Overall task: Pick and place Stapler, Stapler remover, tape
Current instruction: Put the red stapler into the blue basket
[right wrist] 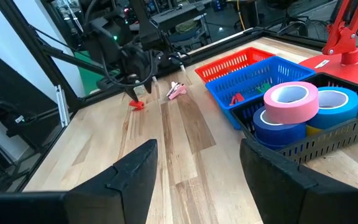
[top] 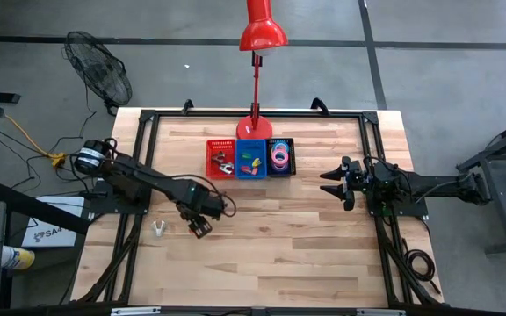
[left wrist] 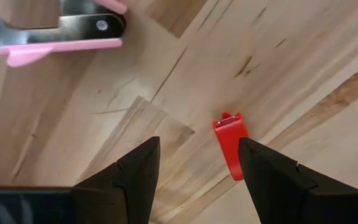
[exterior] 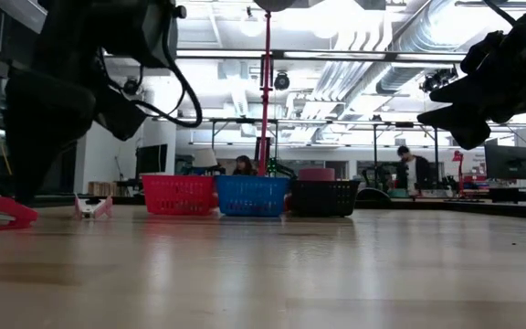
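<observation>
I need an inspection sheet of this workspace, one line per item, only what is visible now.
Surface: wooden table, bare planks in front.
Job's things: tape rolls in the black bin; red stapler on the wood under the left claw; pink staple remover lying beside it.
Clutter: red bin and blue bin hold small items.
Grippers: left claw open above the stapler; right claw open, waiting at the right side.
Cables: yellow cable on the floor.
Surroundings: red lamp, fan, a person far behind.

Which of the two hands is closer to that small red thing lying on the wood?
The left. Its hand hangs open right above the red piece. The right hand waits open across the table, beyond the bins.
</observation>
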Controlling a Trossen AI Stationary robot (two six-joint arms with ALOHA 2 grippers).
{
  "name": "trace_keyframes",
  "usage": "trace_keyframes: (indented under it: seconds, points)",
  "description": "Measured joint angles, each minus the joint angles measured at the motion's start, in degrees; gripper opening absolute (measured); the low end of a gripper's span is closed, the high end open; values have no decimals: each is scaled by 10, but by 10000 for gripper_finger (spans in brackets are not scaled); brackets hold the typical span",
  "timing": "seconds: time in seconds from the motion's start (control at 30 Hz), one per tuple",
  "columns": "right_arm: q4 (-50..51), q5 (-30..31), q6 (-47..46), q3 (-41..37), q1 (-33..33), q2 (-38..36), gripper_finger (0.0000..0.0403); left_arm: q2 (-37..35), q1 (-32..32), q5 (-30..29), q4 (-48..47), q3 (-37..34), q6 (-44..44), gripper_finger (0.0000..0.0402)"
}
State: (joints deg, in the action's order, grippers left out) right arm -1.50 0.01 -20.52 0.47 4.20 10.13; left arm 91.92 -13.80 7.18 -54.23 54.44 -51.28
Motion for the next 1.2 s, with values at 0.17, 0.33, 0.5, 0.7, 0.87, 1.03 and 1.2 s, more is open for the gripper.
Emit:
trace_keyframes:
  seconds: [0.17,0.33,0.5,0.7,0.87,1.03,1.2]
  points:
    - [0,0,0,0,0,0,220,0,-2,0,8,-1,-1,212]
    - [0,0,0,0,0,0,220,0,-2,1,14,-1,-24,212]
    - [0,0,0,0,0,0,220,0,-2,14,14,-1,-43,212]
    - [0,0,0,0,0,0,220,0,-2,26,15,-1,-64,212]
    - [0,0,0,0,0,0,220,1,-2,28,15,-1,-82,211]
    - [0,0,0,0,0,0,220,11,-6,32,21,-1,-94,211]
    - [0,0,0,0,0,0,220,39,-13,53,36,-1,-96,211]
